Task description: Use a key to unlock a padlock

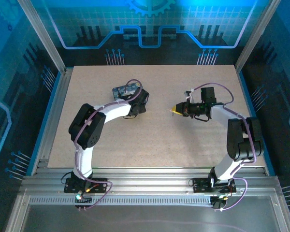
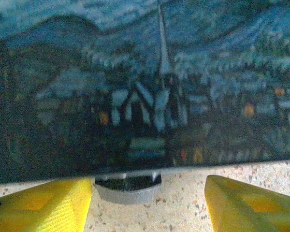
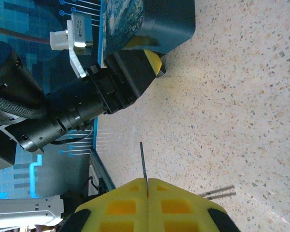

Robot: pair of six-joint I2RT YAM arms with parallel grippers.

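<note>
The padlock, small and dark grey, lies on the table against the foot of the dark blue swirl-patterned box. My left gripper stands open around it, with one yellow finger on each side, neither touching; the padlock sits nearer the left finger. From above, the left arm reaches to the box at the table's back left. My right gripper is shut on the key, a thin blade seen edge-on that sticks out past the fingertips. It hovers at mid-table, pointing left toward the box.
The speckled beige table lies open between the two grippers. Aluminium frame posts and blue panels ring the table. In the right wrist view the left arm's black wrist sits beside the box.
</note>
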